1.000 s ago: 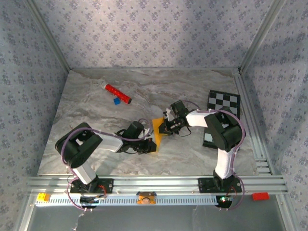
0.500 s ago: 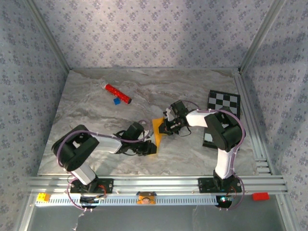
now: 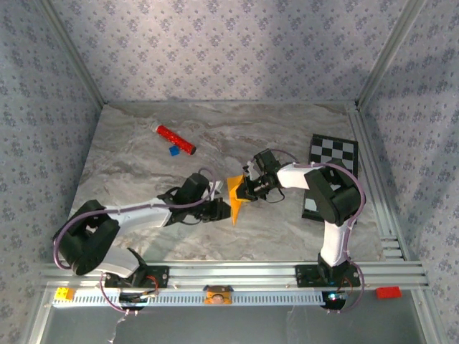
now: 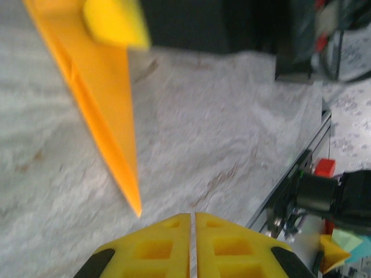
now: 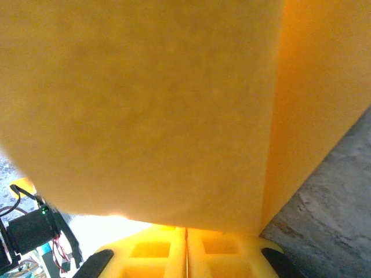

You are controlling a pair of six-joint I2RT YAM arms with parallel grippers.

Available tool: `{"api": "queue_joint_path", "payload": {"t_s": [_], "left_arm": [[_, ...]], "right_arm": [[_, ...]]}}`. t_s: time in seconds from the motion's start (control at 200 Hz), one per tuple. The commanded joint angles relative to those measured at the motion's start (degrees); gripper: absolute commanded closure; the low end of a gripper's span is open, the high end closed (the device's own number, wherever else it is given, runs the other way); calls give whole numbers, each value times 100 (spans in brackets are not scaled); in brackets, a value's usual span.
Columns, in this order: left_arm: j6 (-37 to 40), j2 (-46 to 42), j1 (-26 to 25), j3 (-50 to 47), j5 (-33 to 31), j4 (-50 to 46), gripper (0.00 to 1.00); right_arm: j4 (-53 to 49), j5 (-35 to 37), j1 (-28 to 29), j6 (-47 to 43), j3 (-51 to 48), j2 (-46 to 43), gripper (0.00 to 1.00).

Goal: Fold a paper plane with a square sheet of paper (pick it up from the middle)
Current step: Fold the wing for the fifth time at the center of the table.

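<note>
The paper sheet (image 3: 235,195), creased to a point, is clamped in my right pincer (image 3: 247,188), probably to steady it for creasing. My left pincer (image 4: 193,219), clenched empty, sits just short of its tip.

Enclosure, top view: three walls in grey-lilac floral wallpaper: back wall (image 3: 229,50), left wall (image 3: 36,143), right wall (image 3: 430,143). Bare metal posts run up the upper-left corner (image 3: 72,54) and the upper-right corner (image 3: 387,50). Table top (image 3: 143,165) is grey-beige marble print, matte, slightly paler toward the upper middle. Aluminium rails (image 3: 237,272) span the lower edge, with a slotted strip (image 3: 251,295) just below; more rails along the right edge (image 3: 376,179). Plain grey panel (image 3: 251,326) at frame bottom. Light soft, even, shadows faint.
</note>
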Motion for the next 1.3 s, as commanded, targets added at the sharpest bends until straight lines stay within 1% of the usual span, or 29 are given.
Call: {"api": "queue_joint_path", "payload": {"t_s": [0.0, 0.08, 0.245, 0.545, 0.89, 1.294], "left_arm": [[-99, 369, 14, 327, -92, 279, 92], [-196, 706, 5, 471, -36, 548, 94], [-223, 1241, -57, 818, 30, 689, 95], [-66, 1818, -90, 1151, 38, 471, 96], [45, 2123, -131, 1042, 6, 304, 99], [115, 1884, -190, 491, -23, 164, 99]], "right_arm": [[-390, 681, 44, -37, -81, 373, 90], [-385, 681, 47, -33, -77, 364, 90], [-404, 696, 47, -42, -64, 347, 90], [-394, 709, 52, -35, -77, 357, 90], [-397, 715, 54, -42, -84, 382, 90], [-437, 771, 45, -68, -98, 391, 90]]}}
